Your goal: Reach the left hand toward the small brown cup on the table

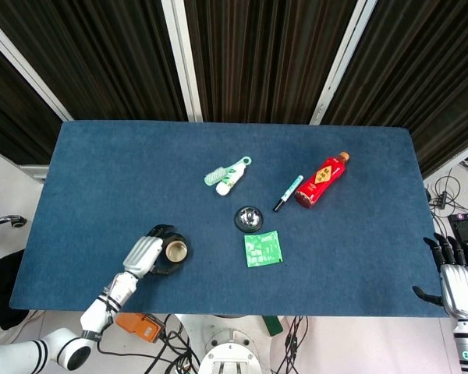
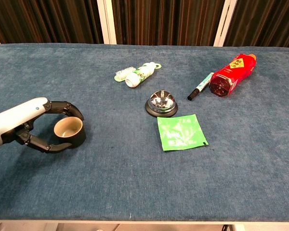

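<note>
My left hand (image 2: 26, 126) has its fingers (image 2: 62, 109) curled around the small brown cup (image 2: 69, 130), seemingly touching its wall, at seven o'clock on the desk (image 2: 135, 183). I judge the reach complete; next I'd firm the grip.

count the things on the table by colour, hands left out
brown: 1, small brown cup
red: 1, red plastic bottle lying down
green: 1, flat green packet
silver and black: 1, call bell
white and green: 3, small bottle, brush, marker pen
total: 7
</note>
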Robot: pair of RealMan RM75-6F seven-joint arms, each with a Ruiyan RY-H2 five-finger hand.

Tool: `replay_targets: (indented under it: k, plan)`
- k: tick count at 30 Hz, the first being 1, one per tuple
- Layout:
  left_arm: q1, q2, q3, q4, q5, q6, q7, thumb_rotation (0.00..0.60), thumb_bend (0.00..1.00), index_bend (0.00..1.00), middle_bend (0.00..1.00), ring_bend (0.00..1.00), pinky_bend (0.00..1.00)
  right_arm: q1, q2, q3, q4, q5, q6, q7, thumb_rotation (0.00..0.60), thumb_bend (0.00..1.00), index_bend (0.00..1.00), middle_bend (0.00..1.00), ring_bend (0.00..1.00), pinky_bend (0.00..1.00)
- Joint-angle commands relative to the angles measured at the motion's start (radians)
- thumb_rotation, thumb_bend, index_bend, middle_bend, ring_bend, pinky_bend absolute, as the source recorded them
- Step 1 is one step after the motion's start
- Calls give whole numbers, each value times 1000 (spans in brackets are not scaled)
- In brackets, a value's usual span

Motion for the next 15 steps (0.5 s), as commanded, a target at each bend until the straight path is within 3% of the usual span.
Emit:
replay_targets:
  k: [1, 7, 15]
  plan:
    - [1, 9, -1, -6, 2, 9, 1, 600, 331, 390, 416, 129, 109, 1, 0, 0, 0, 0, -1, 0, 600, 203, 206, 138, 109, 106]
    - [-10, 60, -18, -53, 7, 25, 12, 600, 332, 407, 419, 130, 109, 0, -1, -1, -1, 0, 1, -1, 600, 203, 207, 138, 108, 106]
    - [-83, 237, -86, -203, -25, -40, 77, 600, 332, 407, 419, 131, 111, 0, -2, -2, -1, 0, 1, -3, 600, 203, 208, 138, 109, 106]
